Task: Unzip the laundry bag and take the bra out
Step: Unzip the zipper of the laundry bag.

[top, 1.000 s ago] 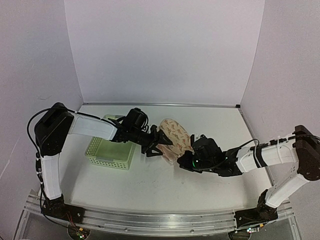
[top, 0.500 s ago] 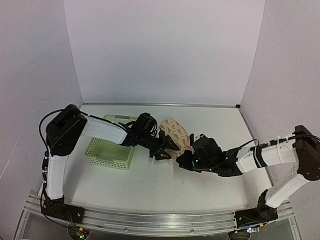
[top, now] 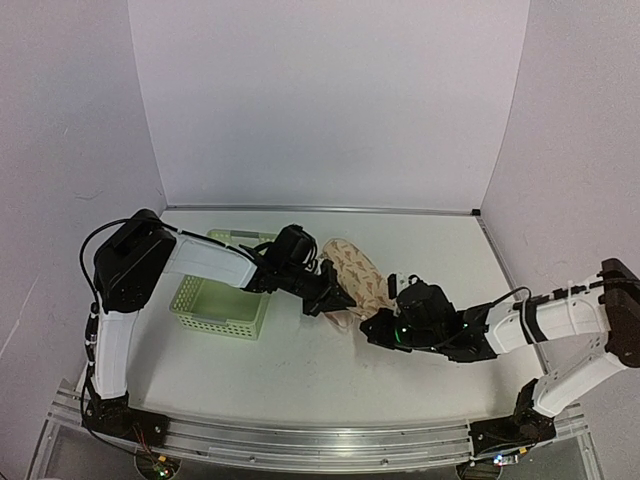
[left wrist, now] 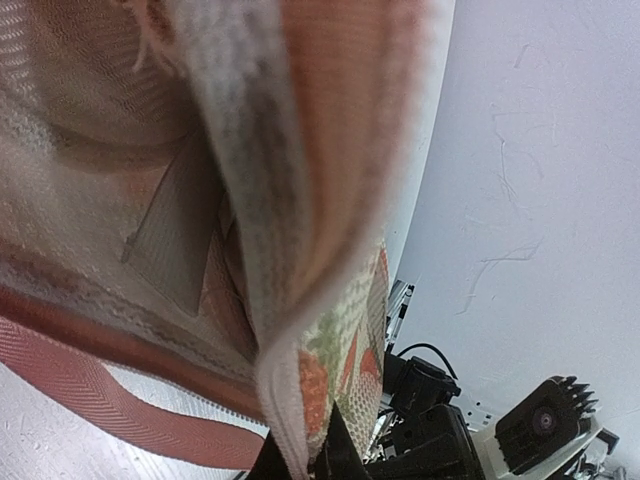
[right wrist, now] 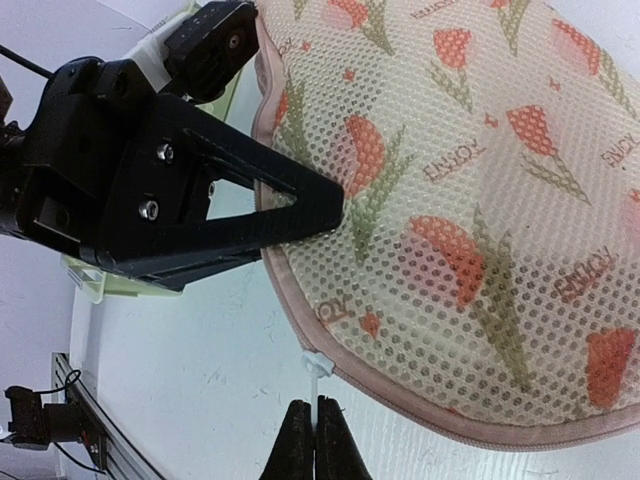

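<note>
The laundry bag [top: 356, 272], beige mesh with red and green tulips and pink edging, lies mid-table. My left gripper [top: 343, 298] is shut on its near-left edge; in the left wrist view the bag's rim [left wrist: 335, 385] sits pinched between the jaws of the left gripper [left wrist: 312, 452], with a pink loop [left wrist: 100, 392] below it. My right gripper [right wrist: 313, 408] is shut on the white zip pull [right wrist: 316, 366] at the bag's [right wrist: 470, 190] pink edge. The left gripper's black fingers [right wrist: 250, 215] press on the bag from the left. The bra is hidden.
A light green lattice basket [top: 222, 305] stands left of the bag, under the left arm. The right arm [top: 520, 325] stretches in low from the right. White walls enclose the back and both sides of the table.
The left gripper moved right to the bag and closed on its edge. The right gripper, still shut on the zip pull, shifted slightly right and toward the near edge.
</note>
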You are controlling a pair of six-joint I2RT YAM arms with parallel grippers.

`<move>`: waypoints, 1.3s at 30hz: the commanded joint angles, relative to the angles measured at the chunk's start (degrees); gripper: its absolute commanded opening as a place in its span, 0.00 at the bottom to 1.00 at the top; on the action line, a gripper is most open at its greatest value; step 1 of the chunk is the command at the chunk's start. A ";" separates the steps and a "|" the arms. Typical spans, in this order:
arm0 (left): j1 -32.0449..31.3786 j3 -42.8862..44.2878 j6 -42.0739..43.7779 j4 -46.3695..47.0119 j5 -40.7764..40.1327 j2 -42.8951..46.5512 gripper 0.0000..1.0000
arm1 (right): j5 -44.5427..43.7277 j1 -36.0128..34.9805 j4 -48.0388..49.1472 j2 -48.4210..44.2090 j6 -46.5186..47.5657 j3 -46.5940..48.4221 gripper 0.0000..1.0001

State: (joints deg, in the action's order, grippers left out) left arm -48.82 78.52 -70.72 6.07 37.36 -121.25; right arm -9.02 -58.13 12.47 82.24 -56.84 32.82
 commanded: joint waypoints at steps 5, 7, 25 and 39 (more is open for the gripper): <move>1.12 1.90 2.67 1.82 0.37 1.89 0.00 | -6.26 -0.57 -5.02 -9.16 0.41 -7.28 0.00; 1.47 2.06 3.90 1.32 0.83 2.42 0.00 | -8.30 -0.50 -7.12 -11.25 0.41 -8.93 0.00; 6.49 16.83 20.53 -17.41 5.76 -0.53 0.00 | -12.39 -1.02 -14.14 -14.81 3.83 -11.99 0.00; 10.08 28.61 27.28 -26.96 6.80 -8.69 0.00 | -9.07 -7.30 -4.74 0.61 3.49 1.54 0.00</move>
State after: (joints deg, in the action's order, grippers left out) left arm -40.80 102.04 -47.35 -18.98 46.35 -129.14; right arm -19.73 -64.27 6.00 79.99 -53.87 29.39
